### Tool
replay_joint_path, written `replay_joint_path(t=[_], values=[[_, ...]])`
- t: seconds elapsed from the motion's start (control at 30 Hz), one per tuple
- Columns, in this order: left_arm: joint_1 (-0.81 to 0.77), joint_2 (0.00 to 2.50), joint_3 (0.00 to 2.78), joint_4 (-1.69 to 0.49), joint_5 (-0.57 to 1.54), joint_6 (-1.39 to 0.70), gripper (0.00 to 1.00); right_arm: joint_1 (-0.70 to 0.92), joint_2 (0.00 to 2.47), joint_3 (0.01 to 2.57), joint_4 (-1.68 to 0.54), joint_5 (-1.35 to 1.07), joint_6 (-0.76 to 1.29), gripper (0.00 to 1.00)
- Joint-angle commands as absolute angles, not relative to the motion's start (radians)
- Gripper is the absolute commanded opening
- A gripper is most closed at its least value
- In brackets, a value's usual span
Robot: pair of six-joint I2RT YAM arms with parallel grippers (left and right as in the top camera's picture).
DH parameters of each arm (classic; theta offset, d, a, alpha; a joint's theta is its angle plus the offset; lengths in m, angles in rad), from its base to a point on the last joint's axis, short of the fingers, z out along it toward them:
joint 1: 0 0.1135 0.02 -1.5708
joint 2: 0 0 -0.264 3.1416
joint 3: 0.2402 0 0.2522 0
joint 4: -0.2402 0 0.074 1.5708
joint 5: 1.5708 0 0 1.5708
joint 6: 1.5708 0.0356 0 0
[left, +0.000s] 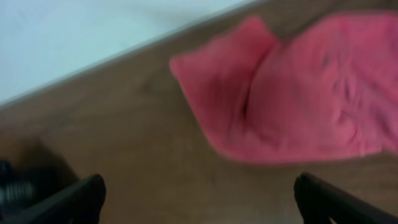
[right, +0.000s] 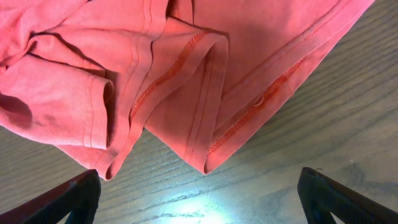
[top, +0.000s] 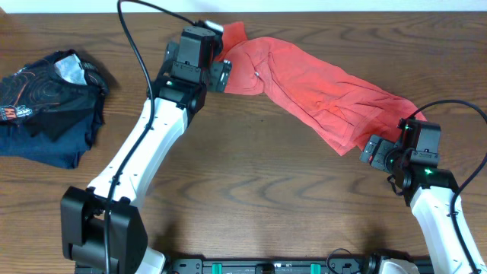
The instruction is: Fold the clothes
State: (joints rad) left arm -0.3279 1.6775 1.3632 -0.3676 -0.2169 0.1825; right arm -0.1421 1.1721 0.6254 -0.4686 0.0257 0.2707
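The left fingers (left: 71,202) are spread wide with nothing gripped between them. Only bare wood is seen in the gap, and a corner (left: 236,68) of the coral-red T-shirt (top: 319,87) lies just ahead, in the upper right of the left wrist view. The right fingers (right: 68,199) are likewise held apart and empty, poised just short of a stitched hem (right: 205,93) that is doubled over itself in the upper half of the right wrist view.

In the overhead view the T-shirt is seen as a rumpled band on the surface (top: 251,175), running from the upper centre down to the right middle, with one set of fingers at each end. This placement is judged to serve a flattening: opposite ends can be taken and drawn apart before any fold is made. No fold is judged done yet. A dark printed garment (top: 46,106) is bunched at the far left, well apart from the working area.
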Motion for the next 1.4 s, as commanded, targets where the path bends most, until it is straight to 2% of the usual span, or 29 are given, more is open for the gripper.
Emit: replay_joint_path(t=[0.0, 0.17, 0.27, 0.43, 0.63, 0.9, 1.33, 1.37], values=[[-0.334, 1.674, 1.362, -0.427, -0.205, 0.094, 0.98, -0.149, 1.167, 0.636, -0.471, 0.021, 0.284, 0.99], [-0.367, 1.682, 1.358, -0.466, 0.132, -0.065, 0.98, -0.149, 1.167, 0.636, -0.472, 0.018, 0.284, 0.99], [-0.406, 1.72, 1.357, -0.438, 0.208, -0.177, 0.98, -0.149, 1.167, 0.636, -0.472, 0.018, 0.284, 0.99], [-0.463, 1.849, 1.357, -0.32, 0.212, -0.277, 0.99, -0.149, 1.167, 0.636, -0.477, 0.018, 0.283, 0.99], [-0.52, 2.004, 1.357, -0.149, 0.228, -0.348, 0.88, -0.149, 1.167, 0.636, -0.491, 0.018, 0.283, 0.99], [-0.583, 2.106, 1.357, 0.021, 0.228, -0.406, 0.86, -0.149, 1.167, 0.636, -0.502, 0.018, 0.283, 0.99], [-0.608, 2.176, 1.357, 0.066, 0.205, -0.481, 0.77, -0.149, 1.167, 0.636, -0.516, 0.018, 0.279, 0.99], [-0.608, 2.176, 1.357, 0.066, 0.205, -0.481, 0.73, -0.149, 1.167, 0.636, -0.516, 0.018, 0.279, 0.99]])
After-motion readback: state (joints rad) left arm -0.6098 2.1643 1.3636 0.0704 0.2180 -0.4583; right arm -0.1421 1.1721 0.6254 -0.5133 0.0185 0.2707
